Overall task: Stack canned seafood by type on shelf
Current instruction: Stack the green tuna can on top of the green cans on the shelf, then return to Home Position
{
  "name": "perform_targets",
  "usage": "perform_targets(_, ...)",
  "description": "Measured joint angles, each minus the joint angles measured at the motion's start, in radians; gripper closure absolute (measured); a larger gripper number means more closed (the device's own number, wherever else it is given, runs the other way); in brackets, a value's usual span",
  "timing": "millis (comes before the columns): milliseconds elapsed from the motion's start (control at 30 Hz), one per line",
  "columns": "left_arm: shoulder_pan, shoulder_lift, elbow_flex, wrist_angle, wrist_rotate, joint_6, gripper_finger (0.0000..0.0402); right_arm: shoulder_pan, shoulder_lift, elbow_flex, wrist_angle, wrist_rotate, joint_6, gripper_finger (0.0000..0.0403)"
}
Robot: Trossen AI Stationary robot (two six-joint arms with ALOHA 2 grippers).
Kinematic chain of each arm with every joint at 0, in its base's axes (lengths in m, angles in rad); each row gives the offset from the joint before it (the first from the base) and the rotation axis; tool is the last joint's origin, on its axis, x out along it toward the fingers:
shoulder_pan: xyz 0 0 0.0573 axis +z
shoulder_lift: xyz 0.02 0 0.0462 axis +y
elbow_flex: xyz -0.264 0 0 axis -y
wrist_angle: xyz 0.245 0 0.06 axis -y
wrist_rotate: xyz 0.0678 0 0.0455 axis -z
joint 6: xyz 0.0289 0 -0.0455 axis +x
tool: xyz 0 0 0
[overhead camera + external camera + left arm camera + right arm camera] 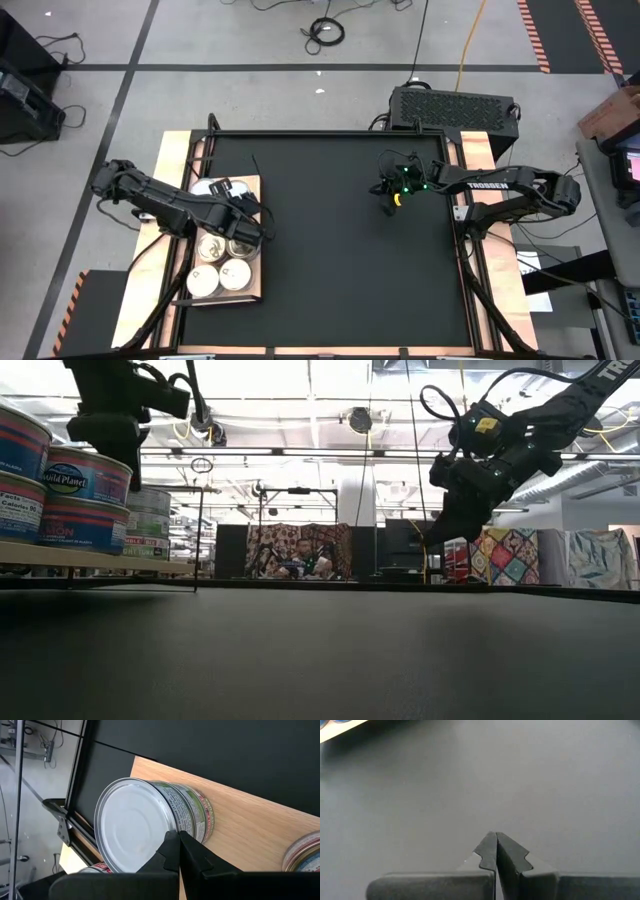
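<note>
Tins of seafood sit gathered on the flat light-brown wooden shelf board [255, 290] at the left side of the large black mat [340, 250], and the left arm's dark two-finger gripper [250, 232] hovers right over them, fingers pressed tight together with nothing between them. From the left wrist view, those closed fingertips [178, 851] point at a stack topped by a silver-grey metal-lidded round tin [132, 825] with a green and red printed label, standing on the board near its corner; the edge of another tin [303, 852] shows on the board off to one side. Looking down from above, two cream-topped round tins [220, 277] sit side by side at the near end of the board, with more tins partly hidden under the arm. At table height, the blue and pink labelled stacked tins [70, 500] rise two high on the board at the far left, with the left gripper above them. Over on the other side, the right arm's dark gripper [386, 196] hangs above bare mat, well apart from the board, its fingertips [496, 851] clenched shut and empty. A person sits in the room far behind the table.
</note>
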Motion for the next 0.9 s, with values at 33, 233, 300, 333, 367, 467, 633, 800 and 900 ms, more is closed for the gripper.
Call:
perform_targets(33, 0.0, 0.0, 0.0, 0.0, 0.0, -0.003, 0.0401, 0.0, 0.0, 0.0, 0.0, 0.0, 0.0, 0.0403)
perform_targets(233, 0.0, 0.0, 0.0, 0.0, -0.001, -0.003, 0.0382, 0.0, 0.0, 0.0, -0.001, 0.0, 0.0, 0.0403)
perform_targets(300, -0.001, 0.0, 0.0, 0.0, -0.002, -0.003, 0.0368, 0.0, 0.0, 0.0, -0.001, 0.0, 0.0, 0.0403)
perform_targets(333, -0.001, 0.0, 0.0, 0.0, -0.001, -0.003, 0.036, 0.0, 0.0, 0.0, -0.001, 0.0, 0.0, 0.0403)
perform_targets(367, -0.001, 0.0, 0.0, 0.0, 0.001, -0.003, 0.0352, 0.0, 0.0, 0.0, -0.001, 0.0, 0.0, 0.0403)
perform_targets(467, -0.001, 0.0, 0.0, 0.0, 0.008, -0.003, 0.0326, 0.0, 0.0, 0.0, -0.001, 0.0, 0.0, 0.0403)
perform_targets(633, -0.001, 0.0, 0.009, -0.016, 0.024, 0.058, 0.0293, 0.0, 0.0, 0.0, -0.001, -0.001, 0.0, 0.0403)
perform_targets(800, -0.001, 0.0, 0.091, -0.088, 0.024, 0.095, 0.0285, 0.0, 0.0, 0.0, -0.001, -0.003, 0.0, 0.0403)
perform_targets(900, -0.001, -0.002, 0.168, -0.112, 0.024, 0.169, 0.0285, 0.0, 0.0, 0.0, 0.0, -0.004, 0.0, 0.0403)
